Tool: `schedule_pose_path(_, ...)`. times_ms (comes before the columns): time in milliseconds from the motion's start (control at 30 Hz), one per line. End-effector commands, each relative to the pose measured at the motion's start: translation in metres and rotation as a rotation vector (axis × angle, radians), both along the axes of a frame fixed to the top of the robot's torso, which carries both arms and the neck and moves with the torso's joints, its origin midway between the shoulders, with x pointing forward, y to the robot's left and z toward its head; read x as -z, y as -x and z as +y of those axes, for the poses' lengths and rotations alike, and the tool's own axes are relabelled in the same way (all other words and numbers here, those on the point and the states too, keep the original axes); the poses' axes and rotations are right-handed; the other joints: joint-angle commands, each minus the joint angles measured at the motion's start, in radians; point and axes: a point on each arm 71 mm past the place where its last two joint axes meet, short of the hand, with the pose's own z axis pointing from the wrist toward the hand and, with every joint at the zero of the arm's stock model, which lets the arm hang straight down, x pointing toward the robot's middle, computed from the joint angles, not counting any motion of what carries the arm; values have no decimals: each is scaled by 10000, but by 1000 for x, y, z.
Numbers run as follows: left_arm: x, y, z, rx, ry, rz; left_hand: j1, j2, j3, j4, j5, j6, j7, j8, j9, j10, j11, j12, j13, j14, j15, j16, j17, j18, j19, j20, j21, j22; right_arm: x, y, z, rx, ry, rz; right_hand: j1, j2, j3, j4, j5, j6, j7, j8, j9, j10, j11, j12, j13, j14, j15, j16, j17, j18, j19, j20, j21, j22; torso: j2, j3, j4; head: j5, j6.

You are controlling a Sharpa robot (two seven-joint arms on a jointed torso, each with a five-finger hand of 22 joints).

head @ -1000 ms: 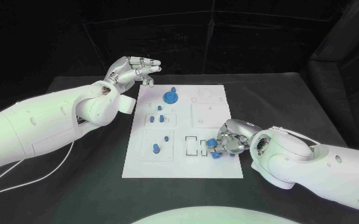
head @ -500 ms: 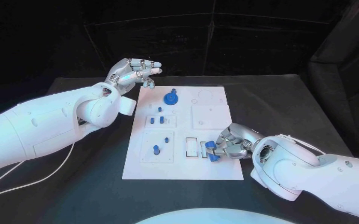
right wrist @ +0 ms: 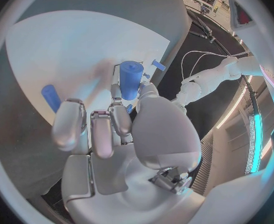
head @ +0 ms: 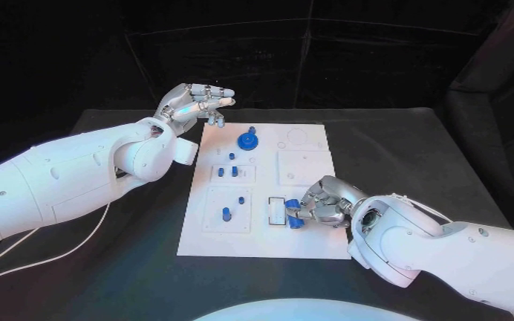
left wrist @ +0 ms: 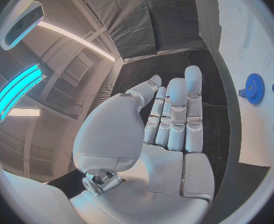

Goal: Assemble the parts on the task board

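At the near right corner of the task board (head: 305, 163), a blue cylinder (right wrist: 131, 79) is pinched by the right hand (head: 324, 203). Beyond the board's far left corner, the left hand (head: 195, 104) is held partly curled and empty, with a blue gear (head: 247, 140) lying on the board nearby.

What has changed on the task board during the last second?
The right hand, holding a blue part, has slid slightly toward the board's left side, nearer the small slots. The left hand stays raised and holds nothing; the blue gear and other parts have not moved.
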Motion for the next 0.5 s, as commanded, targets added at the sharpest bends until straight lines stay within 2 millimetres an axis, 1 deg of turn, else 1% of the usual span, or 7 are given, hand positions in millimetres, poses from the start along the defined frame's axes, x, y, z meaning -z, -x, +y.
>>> schedule_pose_path(33, -1, 0, -2, 123, 88, -17, -33, 61, -42, 7, -12, -12, 26, 50, 10, -77, -20, 53, 2, -73, 29, 24, -9, 136, -21, 11, -47, -16, -1, -3, 4, 223, -302, -147, -68, -27, -90, 5, 17, 97, -16, 55, 25, -22, -61, -83, -42, 550, -67, 42, -11, -108, -24, -79, 41, -21, 4, -8, -13, 17, -6)
schedule_pose_path(67, -1, 0, -2, 126, 89, -16, -33, 61, -42, 7, -12, -12, 26, 50, 10, -77, -20, 53, 2, -73, 29, 24, -9, 136, -21, 11, -47, -16, -1, -3, 6, 217, -323, -180, -75, -33, -101, 5, 5, 97, -17, 59, 34, -23, -62, -91, -47, 551, -69, 43, -7, -106, -26, -81, 37, -28, 3, -9, -20, 20, -5)
schedule_pose_path(100, -1, 0, -2, 130, 90, -16, -33, 61, -42, 7, -12, -12, 26, 50, 10, -77, -20, 53, 2, -73, 29, 24, -9, 136, -21, 11, -47, -16, -1, -4, 8, 207, -333, -224, -82, -35, -108, 7, -4, 98, -18, 62, 39, -25, -63, -98, -52, 550, -69, 42, -8, -106, -28, -82, 34, -33, 1, -2, -30, 26, -4)
schedule_pose_path(200, -1, 0, -3, 143, 93, -12, -33, 61, -42, 7, -12, -12, 26, 50, 10, -77, -20, 53, 2, -73, 29, 24, -9, 136, -21, 11, -47, -16, -1, -5, 10, 195, -328, -323, -96, -39, -124, 11, -23, 96, -19, 67, 51, -26, -64, -107, -55, 547, -72, 36, -23, -106, -28, -84, 34, -33, 7, 7, -27, 41, -2)
schedule_pose_path(333, -1, 0, -3, 139, 90, -13, -33, 61, -42, 7, -12, -12, 26, 50, 10, -77, -20, 53, 2, -73, 29, 24, -9, 136, -21, 11, -47, -16, 1, -8, 13, 167, -257, -340, -115, -44, -147, 14, -55, 91, -21, 73, 68, -32, -66, -128, -69, 546, -73, 34, -26, -103, -33, -88, 24, -48, 8, 4, -33, 52, 3)
schedule_pose_path(500, -1, 0, -4, 156, 96, -12, -33, 61, -42, 7, -12, -12, 26, 50, 10, -77, -20, 53, 2, -73, 29, 24, -9, 136, -21, 11, -47, -16, 3, -9, 18, 35, -161, -247, -184, -46, -255, 13, -341, 44, -24, 92, 155, -48, -68, -199, -91, 531, -78, 4, -77, -92, -57, -100, -25, -115, 13, 9, -24, 71, -18)
